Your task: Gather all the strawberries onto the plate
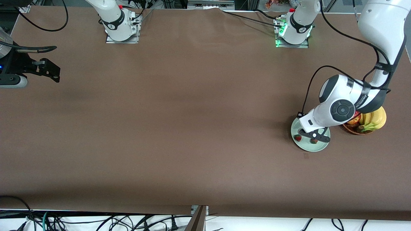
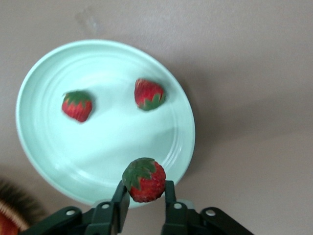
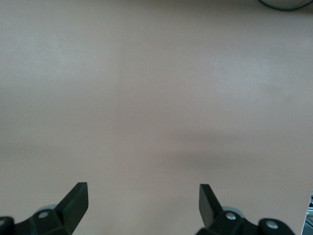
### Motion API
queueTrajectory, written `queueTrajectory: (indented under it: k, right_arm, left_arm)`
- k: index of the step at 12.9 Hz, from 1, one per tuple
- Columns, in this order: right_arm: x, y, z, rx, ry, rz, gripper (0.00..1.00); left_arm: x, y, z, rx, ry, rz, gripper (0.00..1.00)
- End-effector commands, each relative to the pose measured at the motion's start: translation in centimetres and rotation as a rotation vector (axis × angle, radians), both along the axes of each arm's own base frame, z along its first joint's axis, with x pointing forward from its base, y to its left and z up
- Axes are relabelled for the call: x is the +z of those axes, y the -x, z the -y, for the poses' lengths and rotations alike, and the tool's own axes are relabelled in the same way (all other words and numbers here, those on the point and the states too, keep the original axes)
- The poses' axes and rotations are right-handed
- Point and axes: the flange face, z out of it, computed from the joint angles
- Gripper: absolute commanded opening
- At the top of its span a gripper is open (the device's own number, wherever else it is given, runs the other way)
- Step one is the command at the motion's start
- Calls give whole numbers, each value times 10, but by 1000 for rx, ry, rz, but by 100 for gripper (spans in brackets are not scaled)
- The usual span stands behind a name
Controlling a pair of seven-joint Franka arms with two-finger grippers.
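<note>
While the left hand [image 2: 144, 196] pinches the third strawberry [image 2: 144, 179] over the plate [image 2: 44, 147] rim, release risks rolling it onto the worktop [image 1: 192, 128]; right hand [image 3: 143, 203] waits wide.

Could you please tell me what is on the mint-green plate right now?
Two strawberries lie on the plate. A third strawberry sits between the left gripper's fingers over the rim. The front view's arm covers part of the plate.

White arms [image 1: 379, 22], dark joint bands, round black cap on left wrist [image 1: 342, 109]. Black cables looped along links. Black fingers [image 3: 76, 200]. Steel base plates; green light glowed at left base [image 1: 290, 32].
</note>
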Motion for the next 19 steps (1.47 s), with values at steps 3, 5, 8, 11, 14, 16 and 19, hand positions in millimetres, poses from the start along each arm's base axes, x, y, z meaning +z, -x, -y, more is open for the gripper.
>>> queueTrajectory:
  k: [3,5,8,11,14,16,19]
  right_arm:
    - [-11,-3,6,46,-13,-27,100]
    - [-12,-4,15,28,-40,-28,100]
    - [-12,-5,15,27,-40,-28,100]
    - [-12,-5,16,25,-44,-27,100]
    - [-11,-6,17,23,-44,-24,100]
    - [-11,-6,17,23,-45,-22,100]
    - [-11,-6,12,29,-46,-18,100]
  left_arm:
    - [33,-24,8,-17,3,56,100]
    - [74,-36,25,-30,8,85,100]
    - [156,-59,44,-26,29,155,100]
    - [219,-71,39,4,38,204,100]
    - [265,-55,65,-26,-5,230,100]
    - [308,-36,63,24,-32,251,100]
    - [341,-10,22,208,123,239,100]
